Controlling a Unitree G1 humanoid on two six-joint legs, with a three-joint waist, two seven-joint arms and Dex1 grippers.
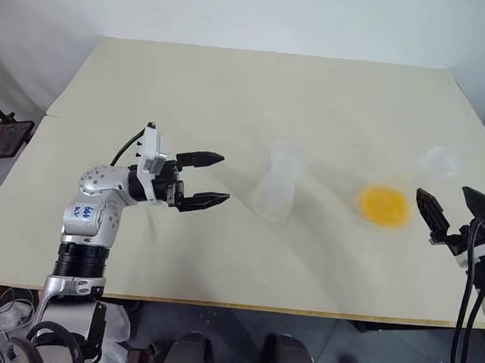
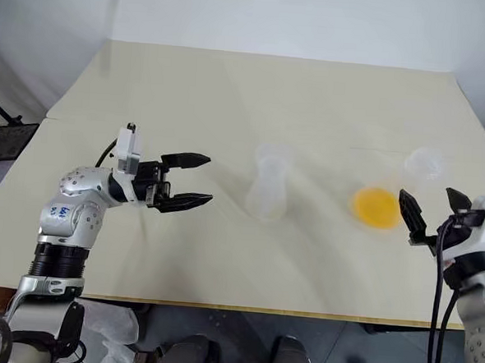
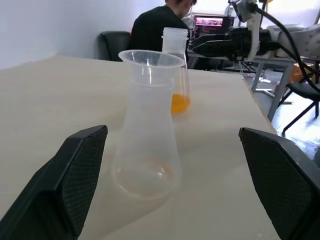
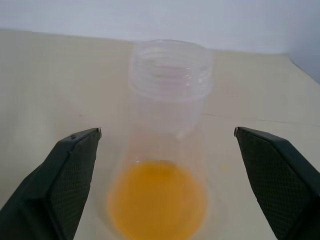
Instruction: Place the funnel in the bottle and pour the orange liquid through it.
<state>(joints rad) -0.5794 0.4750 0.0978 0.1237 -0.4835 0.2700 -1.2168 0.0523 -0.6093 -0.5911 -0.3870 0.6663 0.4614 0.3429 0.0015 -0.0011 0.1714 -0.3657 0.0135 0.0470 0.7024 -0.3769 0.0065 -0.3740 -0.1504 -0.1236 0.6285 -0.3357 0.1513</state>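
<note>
Clear plastic on pale wood is what I have to work with: the bottle [image 3: 146,145] stands mid-table [image 1: 231,90], and the flared rim at its mouth looks to me like the funnel [image 3: 151,60] already seated, though both are so transparent I can't be certain. My left gripper [image 1: 214,180] hangs level just beside the bottle, jaws spread wide and touching nothing. My right gripper [image 1: 448,194] is equally spread, lined up on the threaded-neck flask [image 4: 171,75] that holds the orange liquid [image 4: 157,200] as a shallow pool in its base, well to the right of the bottle. I judge the pour is the step in hand: next I must close on the flask's neck, carry it over and tip slowly, perhaps steadying the bottle. Neither vessel carries a label; the blue scrawl on my left arm [image 1: 84,213] is unreadable.
</note>
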